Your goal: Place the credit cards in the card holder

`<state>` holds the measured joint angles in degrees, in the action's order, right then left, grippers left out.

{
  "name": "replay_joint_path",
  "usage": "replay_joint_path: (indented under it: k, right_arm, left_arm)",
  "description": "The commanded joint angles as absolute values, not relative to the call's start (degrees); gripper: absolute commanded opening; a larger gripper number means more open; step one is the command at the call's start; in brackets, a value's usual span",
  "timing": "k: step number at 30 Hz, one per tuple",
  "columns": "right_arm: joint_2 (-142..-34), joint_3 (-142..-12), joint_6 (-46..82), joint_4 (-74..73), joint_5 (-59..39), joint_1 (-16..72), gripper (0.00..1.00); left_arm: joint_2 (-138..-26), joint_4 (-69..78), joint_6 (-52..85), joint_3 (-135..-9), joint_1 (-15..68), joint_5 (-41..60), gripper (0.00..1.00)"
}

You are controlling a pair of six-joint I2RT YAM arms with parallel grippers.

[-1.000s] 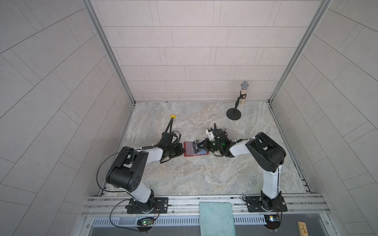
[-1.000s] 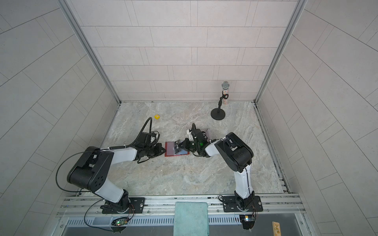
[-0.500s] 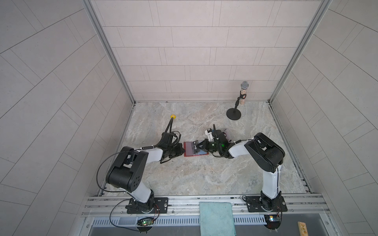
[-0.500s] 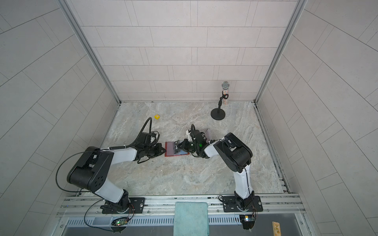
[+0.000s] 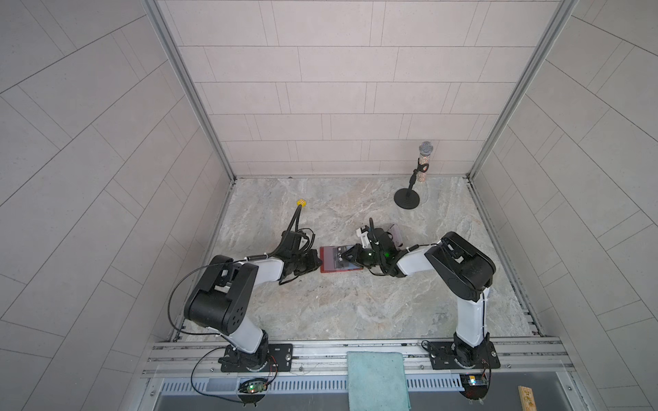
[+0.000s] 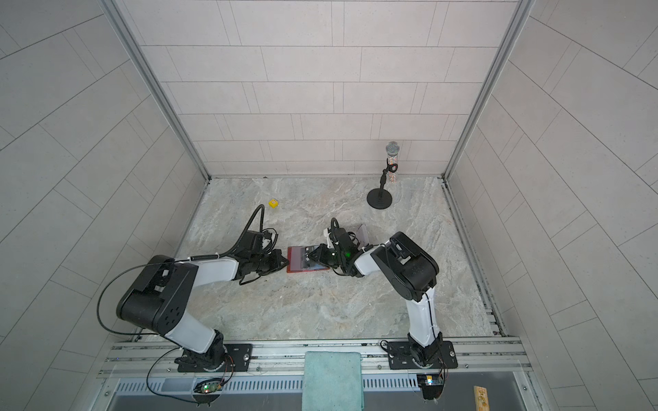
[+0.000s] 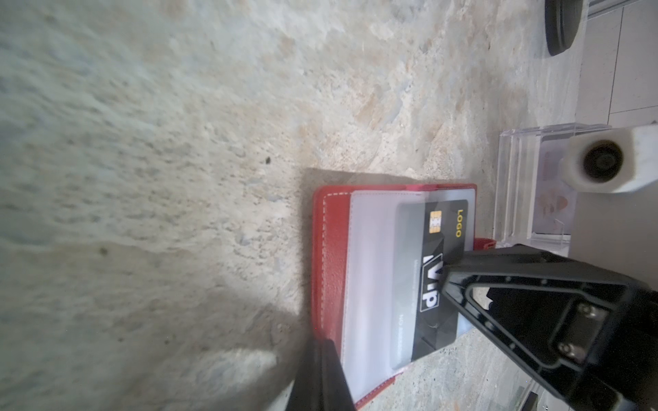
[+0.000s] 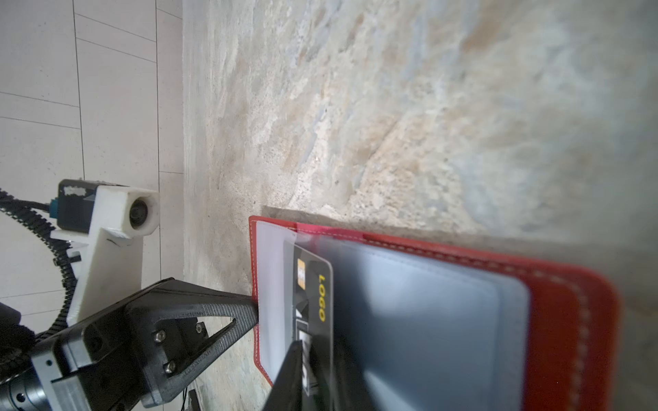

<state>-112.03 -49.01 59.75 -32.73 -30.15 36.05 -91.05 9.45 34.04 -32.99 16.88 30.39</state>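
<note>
The red card holder [image 5: 329, 261] [image 6: 297, 261] lies open and flat mid-table, its clear sleeves facing up [image 7: 329, 270] [image 8: 569, 320]. A black credit card [image 7: 438, 242] [image 8: 313, 284] with "VIP" and a gold chip sits partway inside a clear sleeve. My right gripper [image 5: 347, 257] [image 8: 313, 347] is at the card's outer end. Its jaws stand slightly apart on either side of the card, and one fingertip [image 7: 448, 274] lies over the lettering. My left gripper [image 5: 318, 262] [image 7: 325, 356] is shut, with its tip on the holder's opposite red edge.
A clear acrylic stand [image 5: 395, 233] [image 7: 534, 185] stands just behind the right gripper. Behind it, at the back right, a microphone rises from a round black base [image 5: 407, 199]. A small yellow die [image 6: 273, 203] lies at the back left. A teal cloth [image 5: 377, 380] hangs over the front rail.
My left arm and the holder stay where they were; my right arm has shifted slightly left and down, laying the card flatter. The right gripper's jaws have eased a little apart at the card.
</note>
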Motion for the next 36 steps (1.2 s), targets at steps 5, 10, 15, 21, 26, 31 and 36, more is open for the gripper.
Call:
replay_joint_path:
  k: [5, 10, 15, 21, 26, 31, 36]
  right_arm:
    - [-108.22, -52.21, 52.56, -16.15, -23.92, 38.27, 0.33]
    - [-107.40, -54.99, 48.94, -9.95, -21.17, 39.36, 0.41]
    - [-106.67, -57.39, 46.19, -4.56, -18.22, 40.23, 0.44]
    - [-105.43, -60.77, 42.60, 1.63, -15.82, 40.95, 0.46]
    - [-105.06, -62.70, 41.12, 4.65, -14.24, 41.40, 0.48]
    - [-104.77, -65.64, 38.41, 9.67, -11.62, 41.88, 0.45]
    - [-104.85, -67.92, 36.44, 14.22, -8.26, 42.70, 0.35]
  left_arm:
    - [-90.63, 7.54, 33.29, -32.24, 16.96, 29.42, 0.00]
    - [-90.57, 7.39, 32.98, -32.41, 16.96, 29.70, 0.00]
    - [-90.22, 7.05, 32.45, -32.41, 16.92, 29.98, 0.00]
    - [-89.66, 6.54, 31.93, -32.69, 16.96, 30.34, 0.00]
    - [-89.60, 6.31, 31.82, -32.96, 16.94, 30.66, 0.00]
    - [-89.37, 5.89, 31.55, -33.05, 16.96, 30.76, 0.00]
    - [-89.12, 5.67, 31.59, -33.35, 16.96, 31.05, 0.00]
